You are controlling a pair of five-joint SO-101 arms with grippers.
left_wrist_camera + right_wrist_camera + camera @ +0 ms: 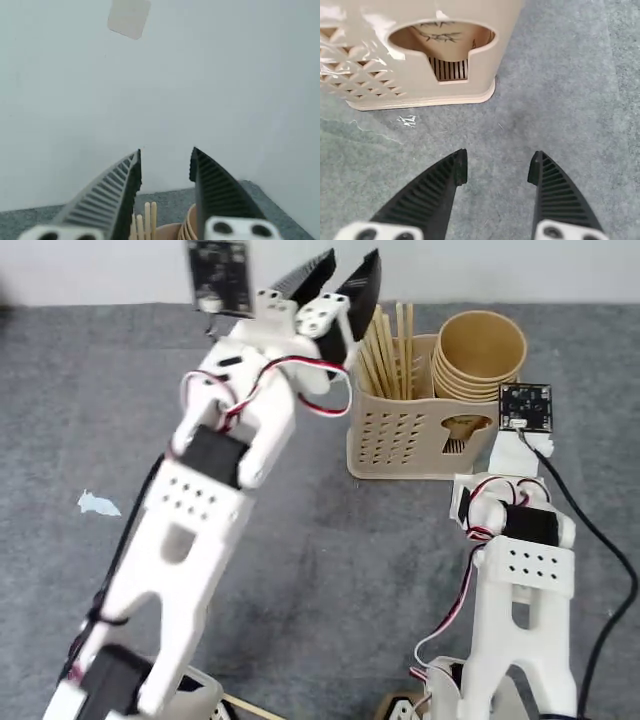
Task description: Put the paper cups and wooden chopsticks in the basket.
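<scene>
Two compartments of the basket [400,435] are already filled, so the task looks close to done. At the left, a small pale scrap [98,504] lies on the grey, felt-like mat [330,570]. Near the left arm's base, at the near edge, is a thin wooden stick [250,707], probably one chopstick not yet collected. The left gripper [354,258] is raised at the far side, just left of the basket. Its ribbed black jaws are parted a moderate way with nothing between them. Just right of it, the wooden chopsticks [385,355] stand on end in the basket's left compartment, slim, pale and square-edged. The basket is glossy beige plastic with perforated walls and a cut-out in its front. Its right compartment holds the paper cups [483,350], a nested tan stack with matte walls and rolled rims. The right gripper [500,152] hovers low over the mat just before the basket, jaws apart and empty. If the stick is a chopstick, the next move calls for a low, narrow pinch on it.
</scene>
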